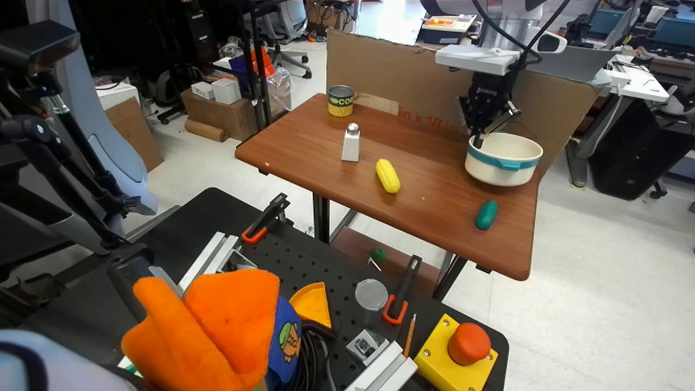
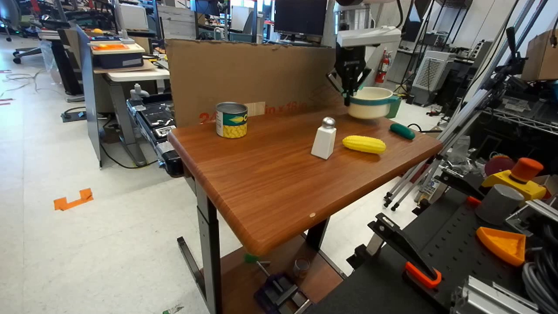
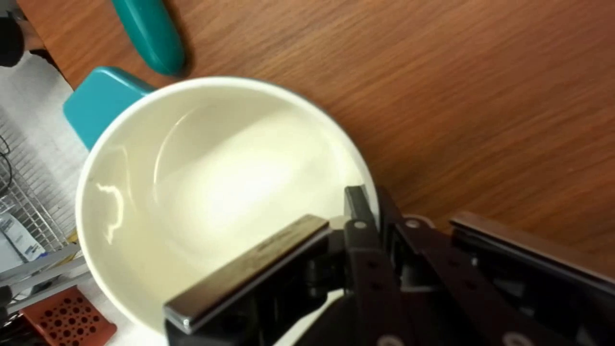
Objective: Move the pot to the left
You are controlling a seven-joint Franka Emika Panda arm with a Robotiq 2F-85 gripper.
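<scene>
In an exterior view, there's the gripper [image 1: 478, 140], pointing down and clamped on the left edge of the pot [image 1: 500, 175] as seen from here! The pot is at the right-hand end of the counter [image 1: 304, 141], its base on the wood or just above it, I can't tell which. Cardboard [image 1: 380, 65] stands behind, and in front, near the pot, lies a rounded green piece [image 1: 486, 214].

Over to an exterior view with the can [image 2: 232, 120] upright at the left, well apart from the pot. There's a white shaker [image 2: 324, 142] standing, metal top shining, and near it the yellow corn [image 2: 364, 144], lying on its side. The gripper is at the pot's rim here as well.

Now the wrist view, looking into the cream inside of the pot, and the fingers [image 3: 357, 202] have its wall pinched: one inside the rim, one outside! The teal handle [image 3: 103, 105] juts toward the upper left, the green piece near it, and a red-orange perforated piece [image 3: 67, 321] shows in the lower-left corner.
</scene>
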